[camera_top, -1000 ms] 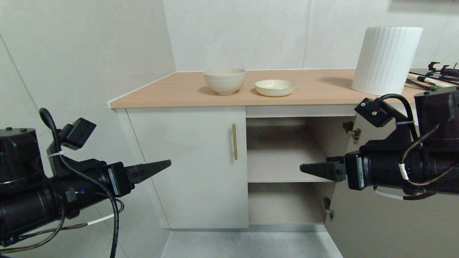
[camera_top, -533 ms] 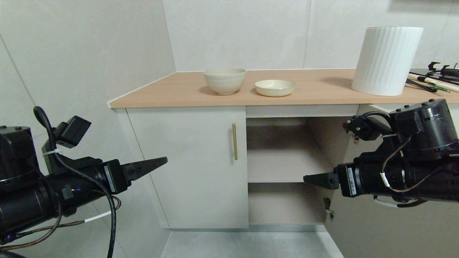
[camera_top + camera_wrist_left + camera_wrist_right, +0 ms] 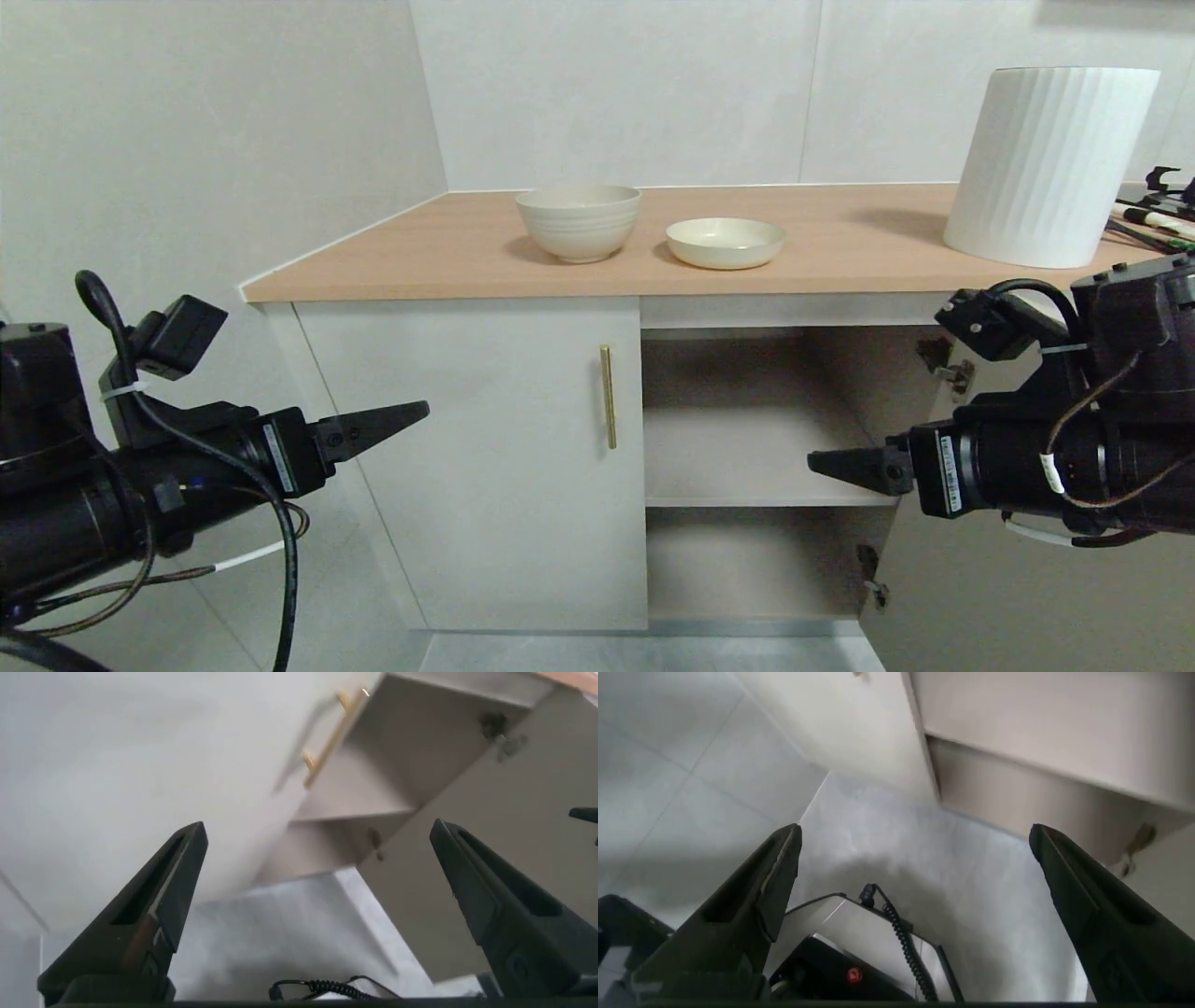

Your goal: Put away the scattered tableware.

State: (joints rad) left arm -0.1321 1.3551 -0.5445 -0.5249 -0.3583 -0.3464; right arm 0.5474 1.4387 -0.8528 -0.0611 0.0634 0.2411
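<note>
Bowl (image 3: 578, 222) and dish (image 3: 725, 243) are sitting side by side on the counter (image 3: 840, 243), not touching, bowl on the left. Under them the cabinet (image 3: 784, 311) is showing its left door (image 3: 485, 448) shut and its right half open, with 1 shelf (image 3: 738, 467) inside. Left gripper (image 3: 420, 409) is hovering low on the left, right gripper (image 3: 812, 459) by the open half. Both are spread wide, holding nothing. Ribbed white cylinder (image 3: 1050, 163) is standing far right on the counter.
</note>
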